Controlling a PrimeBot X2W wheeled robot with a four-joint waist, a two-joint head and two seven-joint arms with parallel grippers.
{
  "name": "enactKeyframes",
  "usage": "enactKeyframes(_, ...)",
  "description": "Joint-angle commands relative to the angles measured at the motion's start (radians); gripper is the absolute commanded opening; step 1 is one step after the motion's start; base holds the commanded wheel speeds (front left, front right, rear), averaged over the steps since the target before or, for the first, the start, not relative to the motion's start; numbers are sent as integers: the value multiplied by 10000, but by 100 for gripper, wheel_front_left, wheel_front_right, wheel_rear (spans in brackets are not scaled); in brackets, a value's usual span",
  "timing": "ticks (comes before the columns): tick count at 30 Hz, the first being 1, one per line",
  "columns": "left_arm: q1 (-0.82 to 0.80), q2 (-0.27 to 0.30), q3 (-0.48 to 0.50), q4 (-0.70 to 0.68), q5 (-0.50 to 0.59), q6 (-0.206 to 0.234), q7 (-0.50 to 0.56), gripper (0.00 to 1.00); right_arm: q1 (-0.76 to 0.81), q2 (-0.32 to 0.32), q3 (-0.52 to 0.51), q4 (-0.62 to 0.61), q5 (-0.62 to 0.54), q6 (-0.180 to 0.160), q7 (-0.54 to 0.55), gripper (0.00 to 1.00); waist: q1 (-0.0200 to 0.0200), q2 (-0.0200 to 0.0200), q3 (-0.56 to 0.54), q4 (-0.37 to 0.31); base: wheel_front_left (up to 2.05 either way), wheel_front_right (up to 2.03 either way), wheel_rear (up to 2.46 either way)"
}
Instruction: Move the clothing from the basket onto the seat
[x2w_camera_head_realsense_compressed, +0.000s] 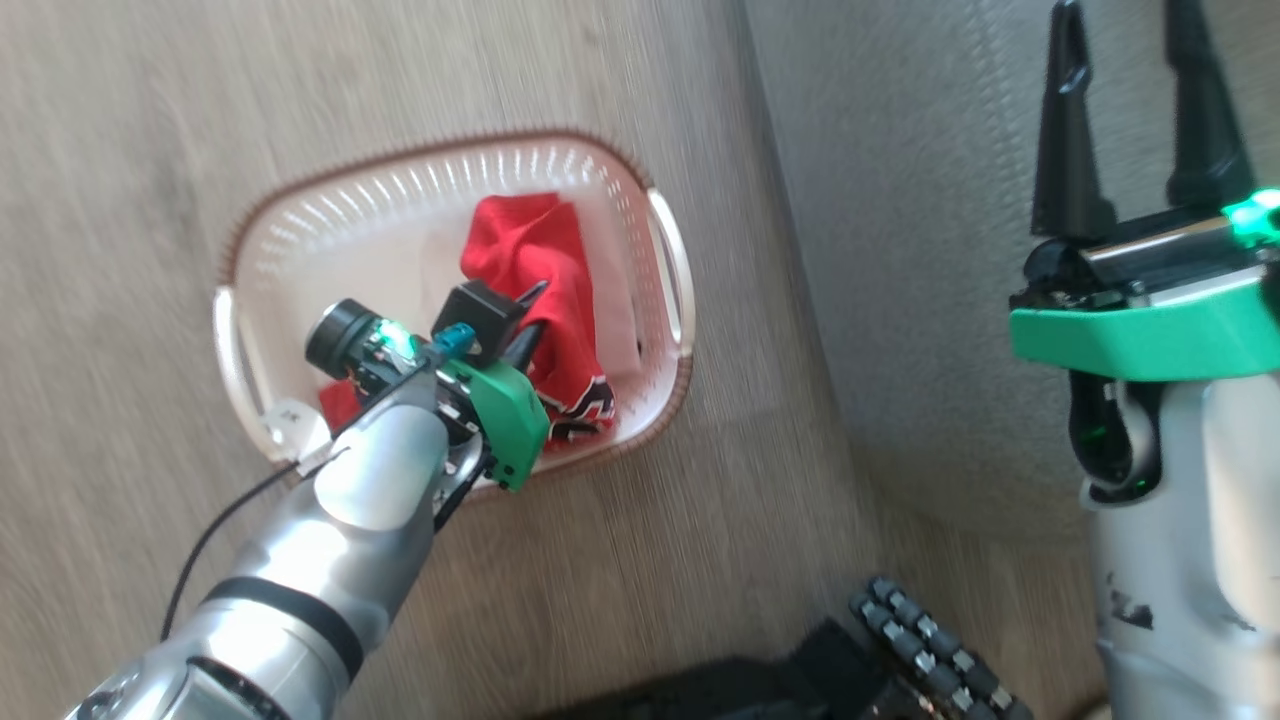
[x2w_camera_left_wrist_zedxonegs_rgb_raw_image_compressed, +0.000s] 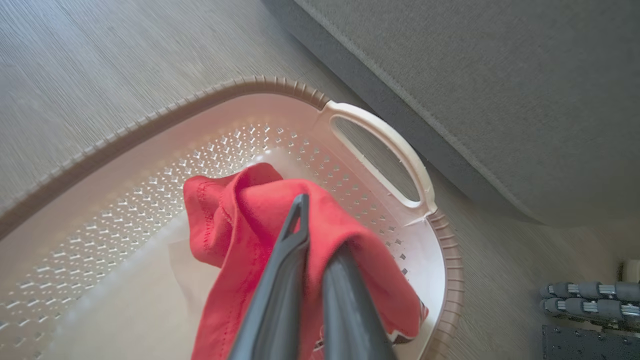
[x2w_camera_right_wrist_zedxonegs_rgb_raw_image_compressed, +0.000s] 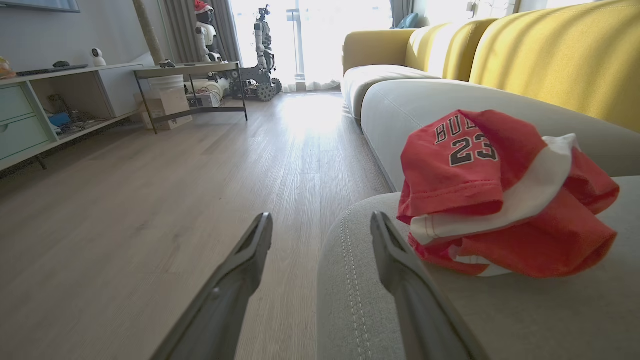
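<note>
The cream basket (x2w_camera_head_realsense_compressed: 450, 150) with a brown rim stands on the wood floor beside the grey seat (x2w_camera_head_realsense_compressed: 900, 250). Red clothing (x2w_camera_head_realsense_compressed: 530, 250) lies bunched inside it. My left gripper (x2w_camera_head_realsense_compressed: 530, 325) reaches down into the basket. In the left wrist view that gripper (x2w_camera_left_wrist_zedxonegs_rgb_raw_image_compressed: 320, 235) is shut on a fold of the red clothing (x2w_camera_left_wrist_zedxonegs_rgb_raw_image_compressed: 235, 210), which drapes over one finger inside the basket (x2w_camera_left_wrist_zedxonegs_rgb_raw_image_compressed: 150, 120). My right gripper (x2w_camera_head_realsense_compressed: 1130, 60) hangs open over the seat. In the right wrist view it (x2w_camera_right_wrist_zedxonegs_rgb_raw_image_compressed: 321, 220) holds nothing, and another red jersey (x2w_camera_right_wrist_zedxonegs_rgb_raw_image_compressed: 500, 195) marked 23 lies crumpled on the seat (x2w_camera_right_wrist_zedxonegs_rgb_raw_image_compressed: 500, 310).
The basket sits close to the sofa's front edge (x2w_camera_left_wrist_zedxonegs_rgb_raw_image_compressed: 475, 75). My base's roller wheels (x2w_camera_head_realsense_compressed: 930, 640) show at the bottom. Yellow back cushions (x2w_camera_right_wrist_zedxonegs_rgb_raw_image_compressed: 550, 55) line the sofa. A thin-legged table (x2w_camera_right_wrist_zedxonegs_rgb_raw_image_compressed: 190, 70), a low cabinet (x2w_camera_right_wrist_zedxonegs_rgb_raw_image_compressed: 30, 115) and another robot (x2w_camera_right_wrist_zedxonegs_rgb_raw_image_compressed: 262, 45) stand far across the floor.
</note>
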Motion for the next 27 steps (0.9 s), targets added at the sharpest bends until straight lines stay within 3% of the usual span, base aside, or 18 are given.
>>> enactKeyframes(1,198,47,14,-285,-30,-39,-135,0,365,7,204,-164,-21,-4,-63,100,0,0,-919,139,0,0,0)
enactKeyframes(16,887,47,6,-2314,-835,264,-375,0,2128,7,498,2324,-532,-4,-63,100,0,0,-5481,857,0,0,0)
enactKeyframes(27,556,270,277,-3004,-1072,421,-229,0,3103,7,914,3061,-503,-4,-63,100,0,0,-7467,1353,0,0,0)
